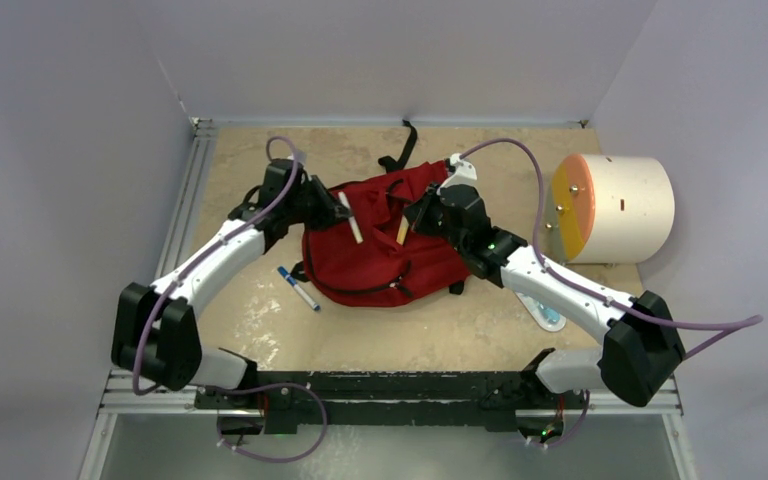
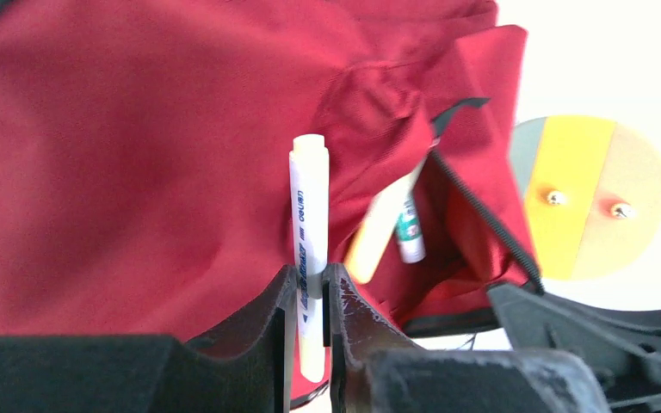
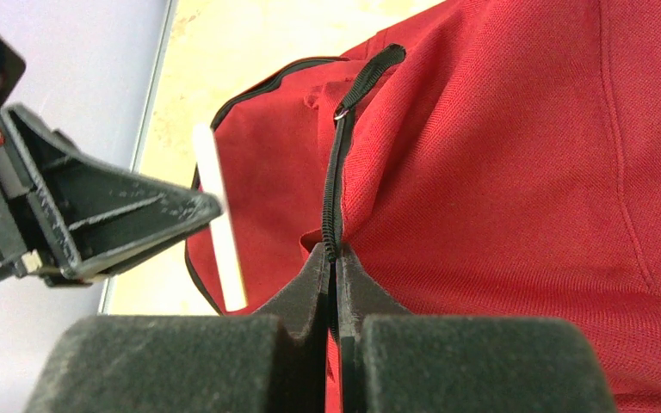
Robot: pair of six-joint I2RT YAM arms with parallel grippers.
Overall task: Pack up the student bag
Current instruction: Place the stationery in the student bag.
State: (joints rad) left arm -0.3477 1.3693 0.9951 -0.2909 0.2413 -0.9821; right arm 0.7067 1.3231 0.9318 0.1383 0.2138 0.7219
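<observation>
Counter (image 1: 440,340) is beige and scuffed, pale walls (image 1: 380,50) around. Left gripper (image 2: 311,284) jaws clamp white marker (image 2: 308,206) above student bag (image 1: 380,255); right gripper (image 3: 334,258) jaws pinch bag's zipper edge (image 3: 336,189). Blue pen (image 1: 298,287) lies beside bag.

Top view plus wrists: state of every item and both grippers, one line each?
student bag: lying on the table, zipper open.
white marker: clamped in the left gripper, not yet in the bag.
left gripper: shut on the white marker.
right gripper: shut on the student bag's zipper edge.
blue pen: loose on the table beside the bag.
cream cylinder: on its side, apart from both arms.
</observation>
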